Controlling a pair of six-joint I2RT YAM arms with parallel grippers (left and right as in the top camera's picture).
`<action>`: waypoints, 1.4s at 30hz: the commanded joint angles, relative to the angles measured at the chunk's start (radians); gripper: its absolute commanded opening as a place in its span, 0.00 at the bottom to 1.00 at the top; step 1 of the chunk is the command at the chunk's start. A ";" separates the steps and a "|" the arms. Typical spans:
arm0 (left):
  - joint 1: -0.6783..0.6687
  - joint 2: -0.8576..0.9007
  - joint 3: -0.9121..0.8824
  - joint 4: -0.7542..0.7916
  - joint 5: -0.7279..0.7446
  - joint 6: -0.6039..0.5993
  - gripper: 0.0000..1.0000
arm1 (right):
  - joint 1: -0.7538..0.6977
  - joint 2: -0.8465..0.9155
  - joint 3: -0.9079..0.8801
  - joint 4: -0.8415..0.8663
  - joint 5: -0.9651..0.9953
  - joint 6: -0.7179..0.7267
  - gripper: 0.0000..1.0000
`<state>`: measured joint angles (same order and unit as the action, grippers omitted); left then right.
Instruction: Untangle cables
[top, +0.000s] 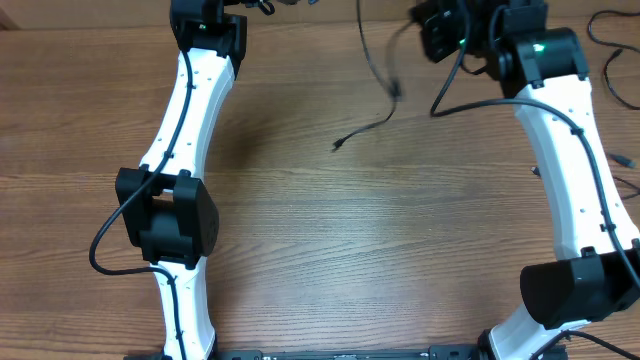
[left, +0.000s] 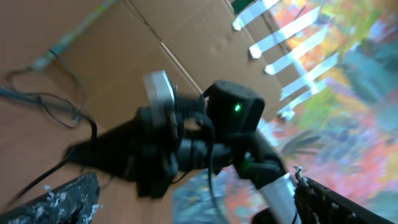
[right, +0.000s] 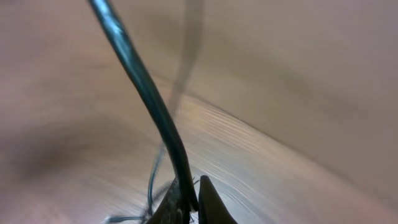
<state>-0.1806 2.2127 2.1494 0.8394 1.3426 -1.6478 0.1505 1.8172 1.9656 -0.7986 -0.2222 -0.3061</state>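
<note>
Now the right pincer (right: 190, 200) is clenched on the cable (right: 146, 93), whose free end (top: 339, 146) hangs over the desk (top: 320, 250); the left pincer (left: 196, 190) gapes, released. Lift slowly and keep the grip firm, so the strand slides free without snagging.

A thin dark cable (top: 377, 70) drops from the top centre of the overhead frame and kinks at a blurred lump. It then bends to the lower left, ending in a free tip (top: 338, 147) over the wood. In the right wrist view, a glossy dark strand (right: 149, 99) slants from the upper left to the bottom centre, pinched in the right gripper (right: 189, 202). 1 loose tangle (left: 56, 109) of thin wires lies at the left of the left wrist view.
</note>
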 joint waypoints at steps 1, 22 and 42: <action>0.018 -0.016 0.027 -0.119 -0.053 0.331 1.00 | -0.043 -0.011 0.097 -0.042 0.336 0.269 0.04; -0.019 -0.021 0.027 -1.376 -1.523 0.995 1.00 | -0.177 -0.128 0.406 -0.154 0.753 0.471 0.04; -0.052 -0.190 0.027 -1.583 -1.630 1.290 1.00 | -0.772 -0.213 0.505 -0.077 0.553 0.515 0.04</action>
<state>-0.2176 2.1098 2.1662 -0.7383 -0.2695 -0.4141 -0.5812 1.6665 2.4065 -0.8986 0.3477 0.2020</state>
